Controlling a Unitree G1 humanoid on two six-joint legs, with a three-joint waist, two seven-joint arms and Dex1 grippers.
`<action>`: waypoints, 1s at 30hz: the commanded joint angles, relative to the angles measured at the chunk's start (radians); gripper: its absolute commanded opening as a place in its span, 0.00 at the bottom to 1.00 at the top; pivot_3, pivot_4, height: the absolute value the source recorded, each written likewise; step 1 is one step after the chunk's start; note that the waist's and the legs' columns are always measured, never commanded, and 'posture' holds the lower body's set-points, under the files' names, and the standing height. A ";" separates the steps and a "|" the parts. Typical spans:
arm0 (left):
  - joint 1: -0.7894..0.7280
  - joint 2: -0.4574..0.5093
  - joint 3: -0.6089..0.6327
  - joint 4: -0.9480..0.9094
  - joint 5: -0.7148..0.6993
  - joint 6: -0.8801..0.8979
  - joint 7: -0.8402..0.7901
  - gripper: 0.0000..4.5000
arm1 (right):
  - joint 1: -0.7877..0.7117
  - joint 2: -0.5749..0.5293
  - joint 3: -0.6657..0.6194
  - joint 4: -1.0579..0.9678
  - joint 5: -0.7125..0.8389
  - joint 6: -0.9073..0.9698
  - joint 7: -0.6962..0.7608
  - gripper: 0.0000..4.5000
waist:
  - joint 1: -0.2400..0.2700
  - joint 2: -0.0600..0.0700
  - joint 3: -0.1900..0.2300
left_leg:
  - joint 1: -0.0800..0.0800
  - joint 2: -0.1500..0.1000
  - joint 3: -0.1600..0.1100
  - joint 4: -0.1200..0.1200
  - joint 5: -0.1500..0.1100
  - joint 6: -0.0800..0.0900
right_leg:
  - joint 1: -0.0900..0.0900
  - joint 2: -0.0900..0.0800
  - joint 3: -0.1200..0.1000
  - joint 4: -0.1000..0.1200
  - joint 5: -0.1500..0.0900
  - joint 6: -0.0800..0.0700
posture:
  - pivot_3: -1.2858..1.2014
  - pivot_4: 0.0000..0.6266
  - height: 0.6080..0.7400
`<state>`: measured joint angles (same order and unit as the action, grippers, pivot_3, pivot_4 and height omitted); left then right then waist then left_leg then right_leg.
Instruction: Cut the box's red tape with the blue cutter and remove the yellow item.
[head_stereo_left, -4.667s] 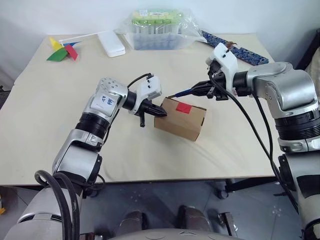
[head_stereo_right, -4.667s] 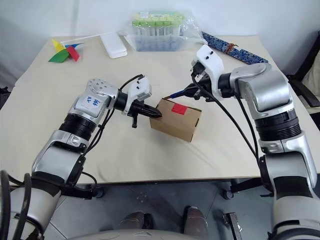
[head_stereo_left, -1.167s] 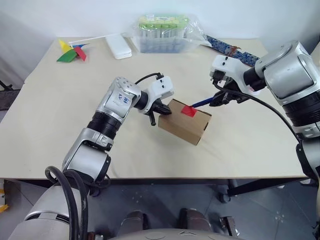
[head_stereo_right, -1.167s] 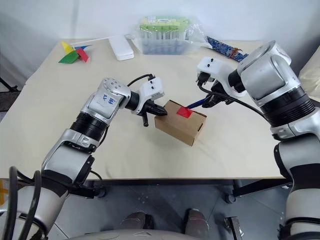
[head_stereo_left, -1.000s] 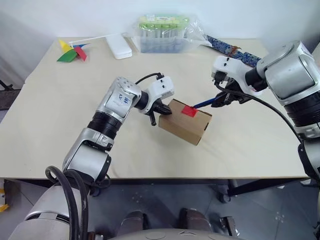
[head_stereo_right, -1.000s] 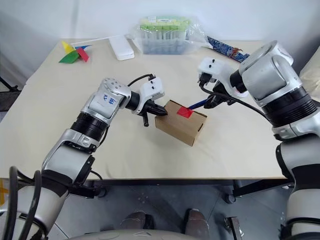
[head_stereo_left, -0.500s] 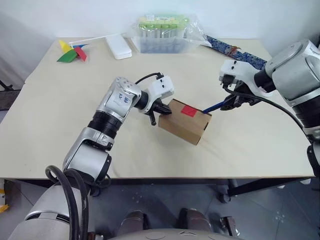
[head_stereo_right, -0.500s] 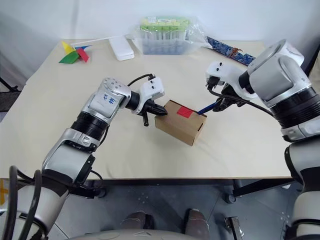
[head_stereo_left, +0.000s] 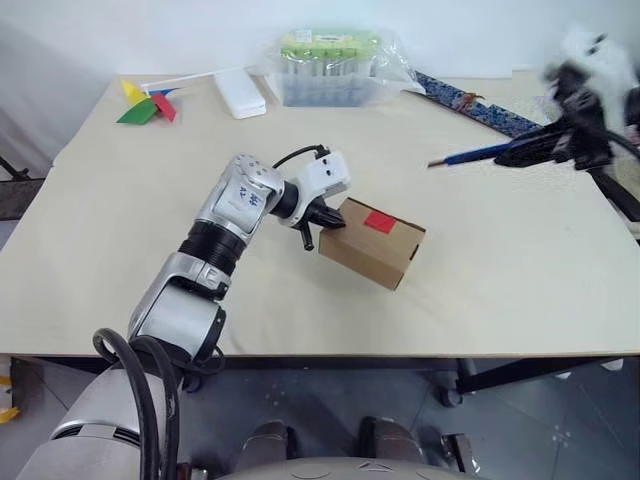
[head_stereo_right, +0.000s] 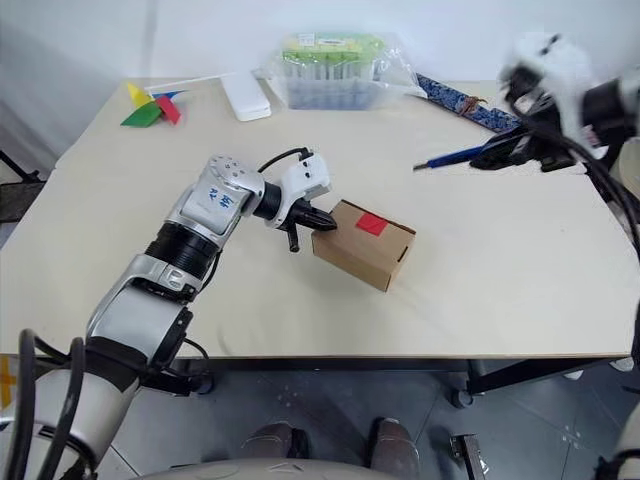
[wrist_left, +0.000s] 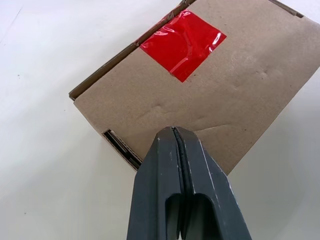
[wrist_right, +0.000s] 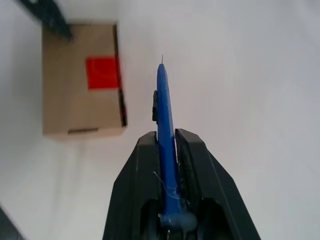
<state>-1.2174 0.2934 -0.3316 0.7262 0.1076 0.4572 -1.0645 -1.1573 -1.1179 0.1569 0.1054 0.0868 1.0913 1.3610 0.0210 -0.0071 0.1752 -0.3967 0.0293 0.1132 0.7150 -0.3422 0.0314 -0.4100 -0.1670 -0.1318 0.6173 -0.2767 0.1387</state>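
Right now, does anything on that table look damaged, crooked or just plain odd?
Mostly tidy. The box sits askew to the table edges, and its red tape looks wrinkled with a crease along the flap seam; I cannot tell if it is cut through. The flaps remain closed.

The left arm is built of silver-grey metallic segments joined by black ribbed collars. A white label with blue markings is seen on its rounded joint housing. A black cable is looped from that housing to the white wrist block. The left gripper is formed by two dark grey fingers with a thin seam between. Thick black cables are coiled at the shoulder.
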 joint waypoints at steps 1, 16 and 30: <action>0.045 -0.001 -0.053 0.077 0.054 0.012 0.008 0.00 | 0.245 -0.001 -0.229 -0.142 0.039 -0.028 -0.134 0.04 | 0.003 -0.001 -0.001 | 0.000 0.000 0.000 0.000 0.000 0.000 | 0.001 0.000 -0.001 -0.001 0.000 0.000 | 0.52 0.24 1.00; 0.046 -0.012 -0.049 0.044 0.039 0.014 -0.019 0.00 | 0.994 0.441 -0.631 -0.233 0.078 -0.477 -0.619 0.11 | -0.001 0.010 -0.005 | 0.007 -0.002 0.005 -0.003 -0.001 0.003 | 0.007 0.002 0.004 -0.007 0.001 0.002 | 0.52 0.24 1.00; 0.032 -0.009 -0.016 0.043 0.019 0.011 -0.018 0.00 | 1.040 0.348 -0.640 -0.388 0.159 -0.460 -0.643 1.00 | 0.001 0.009 -0.005 | 0.008 0.000 0.005 -0.005 -0.002 0.005 | 0.008 0.002 0.005 -0.009 0.001 0.002 | 0.52 0.24 1.00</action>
<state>-1.2122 0.2900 -0.3234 0.7296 0.1126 0.4462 -1.0764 -0.0787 -0.7357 -0.4439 -0.2171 0.2178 0.6186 0.7252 0.0221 0.0021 0.1704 -0.3883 0.0290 0.1185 0.7103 -0.3440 0.0365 -0.4021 -0.1649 -0.1266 0.6083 -0.2753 0.1404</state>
